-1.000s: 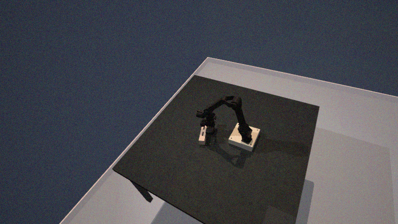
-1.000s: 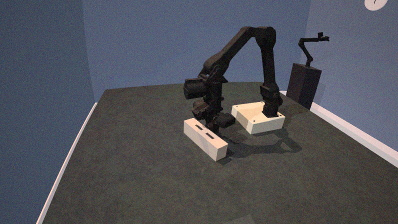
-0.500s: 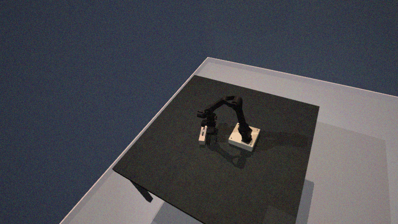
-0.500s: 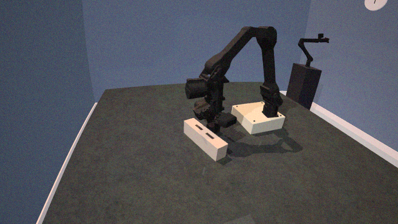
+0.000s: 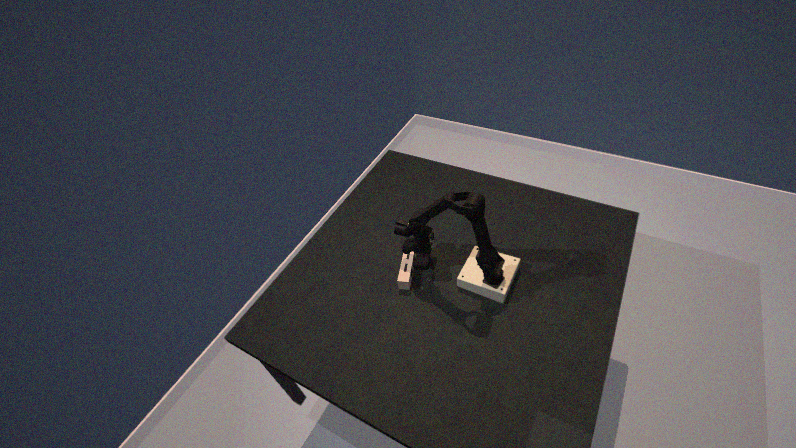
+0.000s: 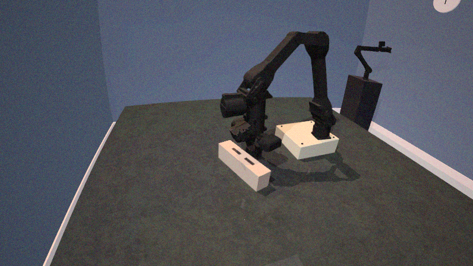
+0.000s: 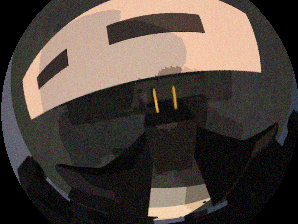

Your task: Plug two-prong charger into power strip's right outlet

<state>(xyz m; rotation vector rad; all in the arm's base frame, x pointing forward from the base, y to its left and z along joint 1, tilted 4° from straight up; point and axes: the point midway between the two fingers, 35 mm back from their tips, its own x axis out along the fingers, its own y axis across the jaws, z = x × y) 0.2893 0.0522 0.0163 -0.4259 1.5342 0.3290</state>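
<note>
The pale power strip (image 5: pixel 404 282) (image 6: pixel 239 165) (image 7: pixel 227 47) lies on the table with two dark outlet slots in its top. My gripper (image 6: pixel 254 152) (image 7: pixel 168 131) points down on the arm-base side of the strip, close beside it. It is shut on the dark charger (image 7: pixel 172 150). In the wrist view two yellow prongs (image 7: pixel 165 100) stand out from the charger, below the strip's near edge and outside both slots. The slot (image 7: pixel 157 29) nearer to the prongs is up in the picture. The charger is hard to make out in the top and exterior views.
The arm's white base block (image 5: pixel 473 273) (image 6: pixel 291 145) stands behind the gripper on the dark table (image 5: pixel 345 311) (image 6: pixel 148 198). A second small arm (image 6: pixel 363 60) sits on a dark pedestal (image 6: pixel 360 98) beyond the table.
</note>
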